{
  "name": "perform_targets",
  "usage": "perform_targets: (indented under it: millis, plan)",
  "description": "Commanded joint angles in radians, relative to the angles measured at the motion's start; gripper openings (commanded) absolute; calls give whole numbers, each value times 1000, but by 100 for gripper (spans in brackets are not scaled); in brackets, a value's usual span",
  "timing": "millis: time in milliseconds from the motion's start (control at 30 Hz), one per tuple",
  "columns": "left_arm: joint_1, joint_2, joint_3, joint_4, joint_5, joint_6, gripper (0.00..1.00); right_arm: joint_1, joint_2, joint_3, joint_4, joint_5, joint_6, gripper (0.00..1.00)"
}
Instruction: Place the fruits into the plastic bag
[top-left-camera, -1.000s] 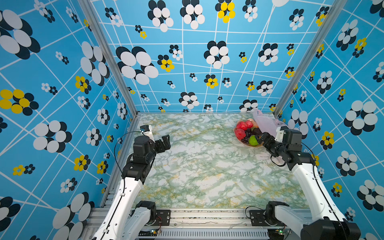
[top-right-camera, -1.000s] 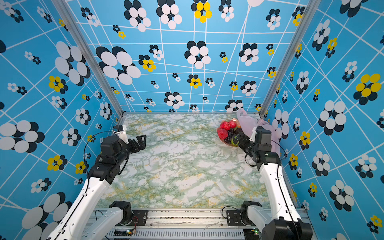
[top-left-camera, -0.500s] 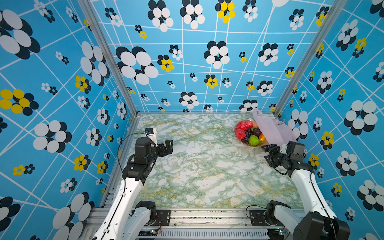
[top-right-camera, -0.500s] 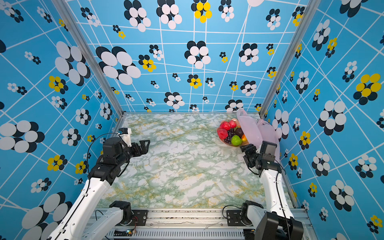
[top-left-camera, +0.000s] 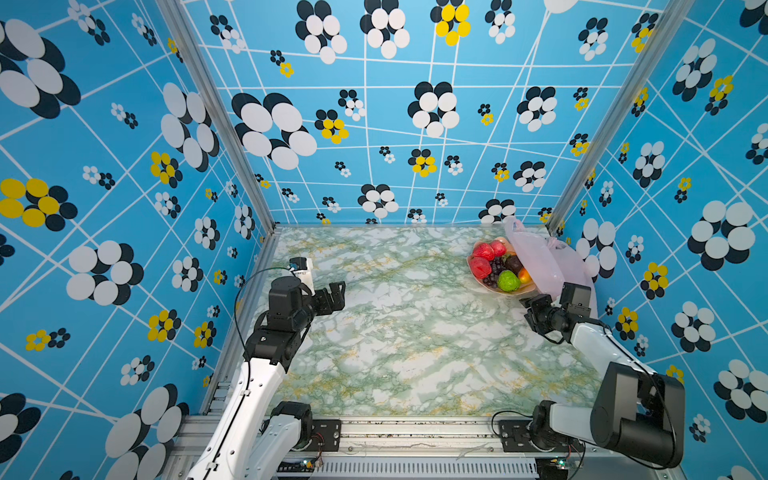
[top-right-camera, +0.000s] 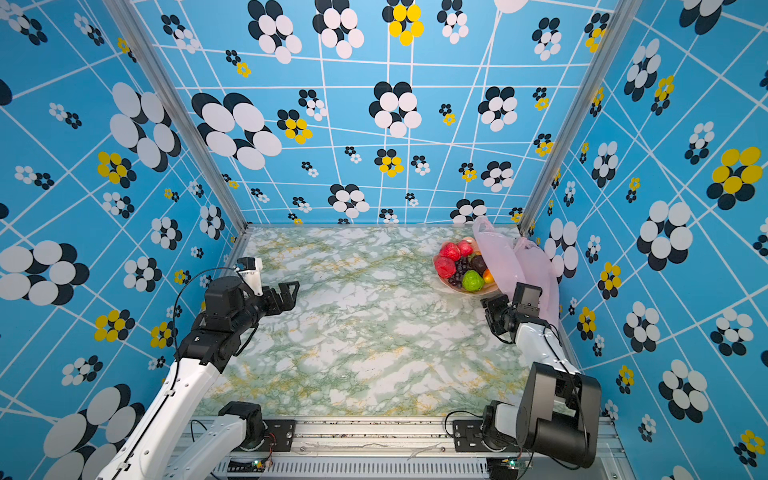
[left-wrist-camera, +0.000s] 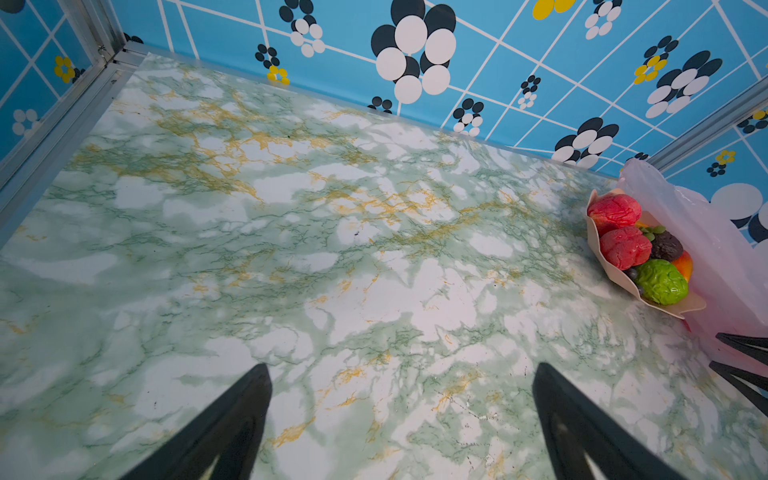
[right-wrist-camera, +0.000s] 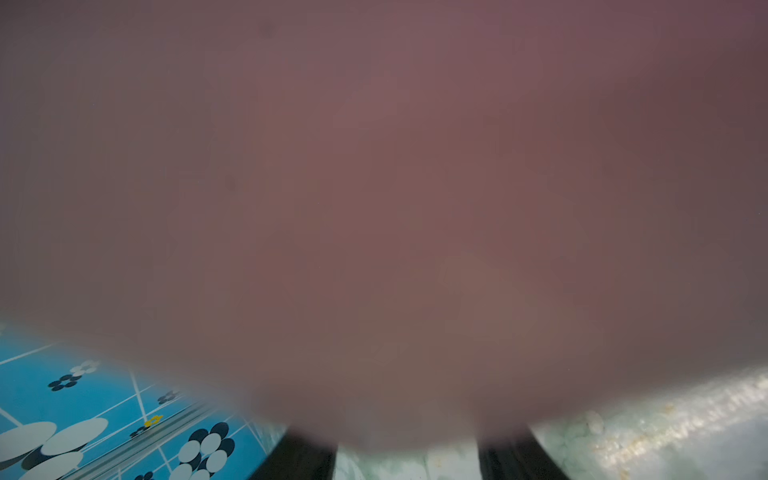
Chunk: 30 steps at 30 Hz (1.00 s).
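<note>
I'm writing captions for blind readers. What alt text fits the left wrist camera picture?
A cream bowl of toy fruits sits with a pale-pink plastic bag beside it, near a corner of a green-veined marble table walled in blue flower print. The left claw holds nothing, its two black fingers wide apart in the foreground.

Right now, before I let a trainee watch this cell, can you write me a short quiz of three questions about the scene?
1. True or false: the fruits lie in the bowl.
2. The left pincer is: A) open and holding nothing; B) shut on a fruit; C) shut on the bowl's rim.
3. Fill the gap: in both top views the plastic bag lies to the ____ of the bowl.
Key: 1 true; 2 A; 3 right.
</note>
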Motion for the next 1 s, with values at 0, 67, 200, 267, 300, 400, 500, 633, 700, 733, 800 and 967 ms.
perform_targets:
  millis: [0,67,200,267,300,400,500,633,700,733,800,967]
  plan:
    - [-5,-5,-15,-15,-22,22,99,-5,62,52,52,30,-32,50]
    - [-5,-1,-17,-16,-21,23,99,-5,103,78,67,25,-36,49]
    - [-6,8,-16,-17,-19,25,99,-5,165,119,74,18,-47,47]
    - [-6,11,-14,-20,-22,26,99,-5,189,136,74,15,-55,47]
    - [-6,11,-15,-19,-22,27,99,-5,197,144,72,14,-59,46]
    - [-6,13,-15,-21,-25,30,99,-5,227,164,71,14,-66,44]
    - [-7,14,-14,-22,-28,33,99,-5,256,186,72,4,-70,40]
    - [-7,14,-15,-25,-31,35,99,-4,288,207,76,1,-74,36]
    - [-6,14,-15,-28,-34,39,99,-4,305,220,77,1,-80,35]
    - [-7,14,-15,-28,-36,39,99,-4,314,226,75,1,-81,35]
    - [-5,14,-15,-29,-38,41,99,-4,330,235,77,-7,-83,32]
    - [-5,14,-16,-29,-42,42,99,-2,359,245,90,-9,-84,28]
